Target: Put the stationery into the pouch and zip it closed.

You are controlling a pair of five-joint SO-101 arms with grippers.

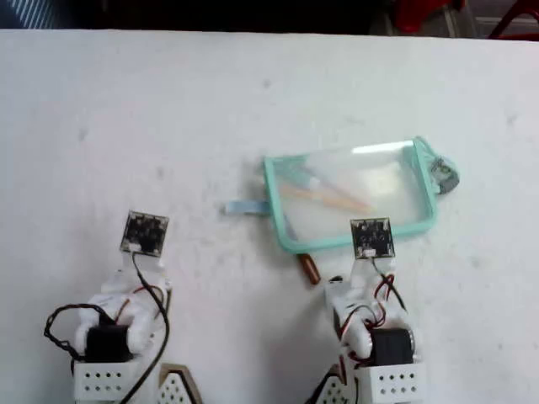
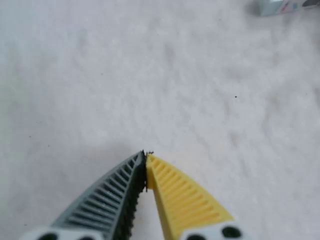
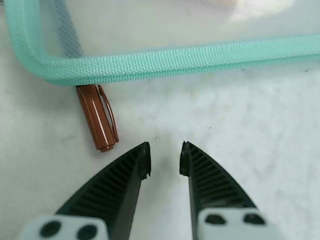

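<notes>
A clear pouch (image 1: pixel 354 195) with a mint-green edge (image 3: pixel 165 61) lies flat on the white table, right of centre, with pencils visible through its face. A brown pen (image 1: pixel 309 268) sticks out from under the pouch's near edge; its brown cap end (image 3: pixel 98 117) shows in the right wrist view. My right gripper (image 3: pixel 164 159) hovers just short of that edge, slightly open and empty, beside the pen. My left gripper (image 2: pixel 146 162) is shut over bare table at the front left, holding nothing.
A light blue strip (image 1: pixel 247 207) lies on the table left of the pouch. A small grey object (image 1: pixel 445 175) sits at the pouch's far right corner. The table's far edge (image 1: pixel 269 32) runs along the back.
</notes>
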